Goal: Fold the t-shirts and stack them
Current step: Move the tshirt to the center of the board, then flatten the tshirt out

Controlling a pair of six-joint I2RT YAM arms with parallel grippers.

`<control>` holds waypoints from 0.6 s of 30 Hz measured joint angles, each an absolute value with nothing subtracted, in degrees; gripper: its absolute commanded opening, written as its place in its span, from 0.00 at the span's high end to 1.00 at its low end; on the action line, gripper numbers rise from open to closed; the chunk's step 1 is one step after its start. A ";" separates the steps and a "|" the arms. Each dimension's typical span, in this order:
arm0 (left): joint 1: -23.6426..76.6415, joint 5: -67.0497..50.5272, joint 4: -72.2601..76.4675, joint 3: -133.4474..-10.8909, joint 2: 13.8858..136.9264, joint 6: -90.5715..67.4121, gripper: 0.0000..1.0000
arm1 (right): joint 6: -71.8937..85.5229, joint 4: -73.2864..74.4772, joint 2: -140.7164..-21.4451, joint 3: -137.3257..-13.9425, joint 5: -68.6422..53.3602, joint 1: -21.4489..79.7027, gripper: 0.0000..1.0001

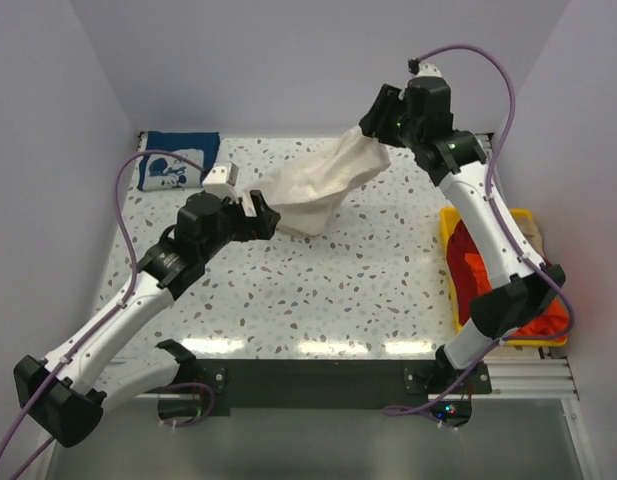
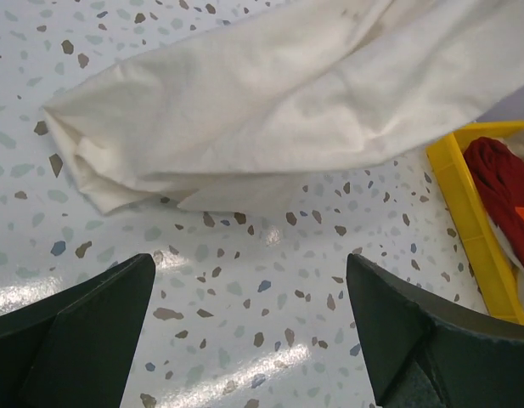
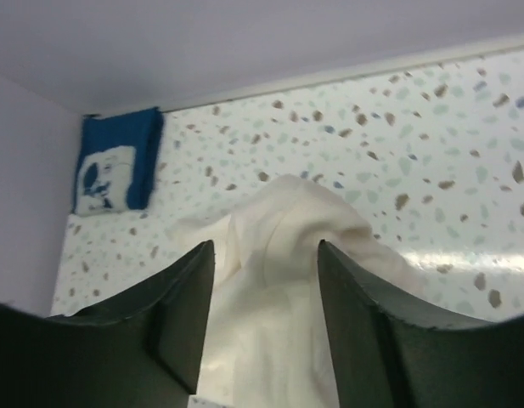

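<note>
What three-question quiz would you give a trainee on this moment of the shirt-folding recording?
1. True or false: the navy blue t-shirt lies folded at the far left corner of the table.
2. Where is the orange-red t-shirt? A) in the yellow bin; B) spread flat at mid-table; C) draped over the left arm.
3. Fill in: the left gripper, beside the low end of the cream t-shirt, stands ___ and holds nothing.

Key: 1 true; 2 A; 3 open.
</note>
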State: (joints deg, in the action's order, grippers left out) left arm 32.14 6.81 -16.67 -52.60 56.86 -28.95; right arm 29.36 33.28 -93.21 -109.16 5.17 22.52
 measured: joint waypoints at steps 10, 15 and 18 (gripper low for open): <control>31.20 4.93 -9.72 -39.55 60.71 -35.59 0.02 | 31.18 25.34 -88.31 -67.66 6.83 22.31 0.41; 30.17 4.21 -4.56 -37.17 66.30 -38.26 0.04 | 32.32 18.20 -88.60 -57.74 4.64 27.92 0.41; 29.15 3.77 0.05 -36.99 70.26 -39.99 0.10 | 32.62 13.78 -91.07 -57.17 4.51 30.68 0.41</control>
